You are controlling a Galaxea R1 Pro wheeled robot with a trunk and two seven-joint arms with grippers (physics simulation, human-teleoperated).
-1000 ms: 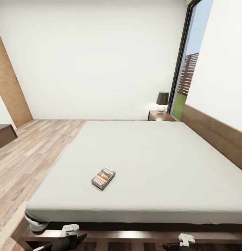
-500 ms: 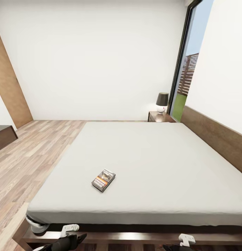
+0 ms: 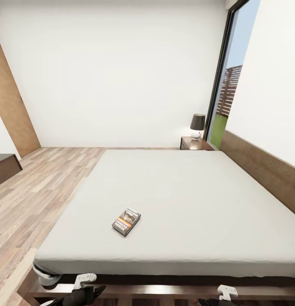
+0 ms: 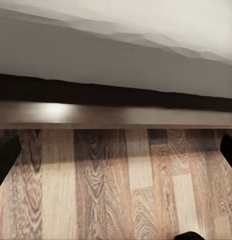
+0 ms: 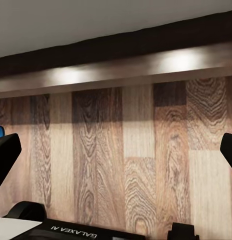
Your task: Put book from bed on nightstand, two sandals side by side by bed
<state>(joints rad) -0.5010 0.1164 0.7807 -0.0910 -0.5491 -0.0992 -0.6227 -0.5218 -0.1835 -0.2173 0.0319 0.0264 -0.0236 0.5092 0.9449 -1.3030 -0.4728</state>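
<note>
While book (image 3: 126,221) lies near bed's (image 3: 185,191) foot edge, both grippers hang low over floor (image 4: 121,185), jaws apart, empty.

bed (image 4: 116,65) frame edge, floor (image 4: 121,185) (wood-plank)

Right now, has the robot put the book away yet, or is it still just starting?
Just starting. Nothing looks done: the book lies on the bed, near the foot end, untouched. The nightstand with the lamp stands far off beside the headboard. Both tools look open and empty, low by the bed frame over the wood floor. Left to do: grab the book, carry it to the nightstand, then line up the sandals.
</note>
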